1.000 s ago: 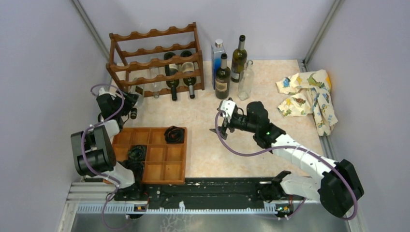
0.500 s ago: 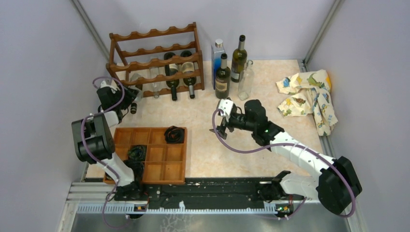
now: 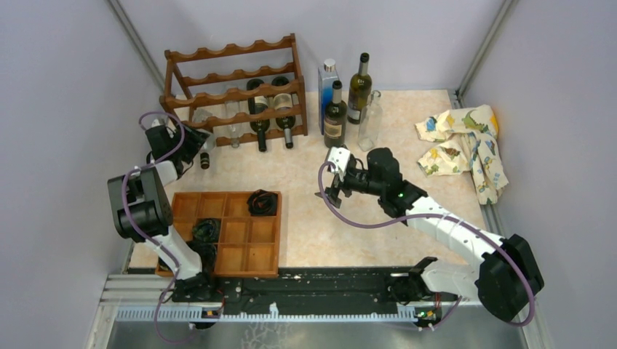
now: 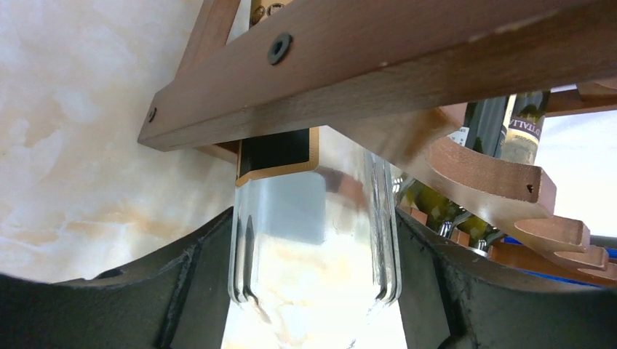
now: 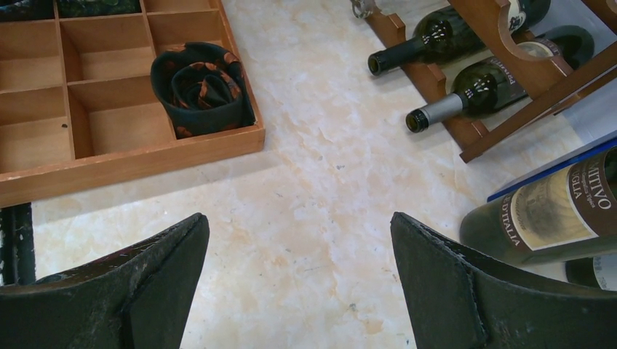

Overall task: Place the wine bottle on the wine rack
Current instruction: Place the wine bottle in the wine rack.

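The left gripper (image 4: 316,236) releases a clear wine bottle (image 4: 309,193) (black, gold-edged label) at the wine rack (image 4: 407,51) side rail, while the right gripper (image 5: 297,225) hovers empty, jaws wide.

wine rack (image 3: 233,95): reddish-brown | wine bottle (image 4: 313,247): clear, black gold-edged label (image 4: 276,154) | cloth (image 3: 466,142): cream, blue-yellow print

surface: marbled beige table (image 3: 313,225) | on it: wine rack (image 3: 231,50), wooden tray (image 3: 260,256), standing bottles (image 3: 335,120), crumpled cloth (image 3: 466,142)

A patterned cloth (image 3: 462,145) is crumpled on the worktop (image 3: 305,218). A rolled tie (image 3: 262,201) is held in a compartment tray (image 3: 258,254).
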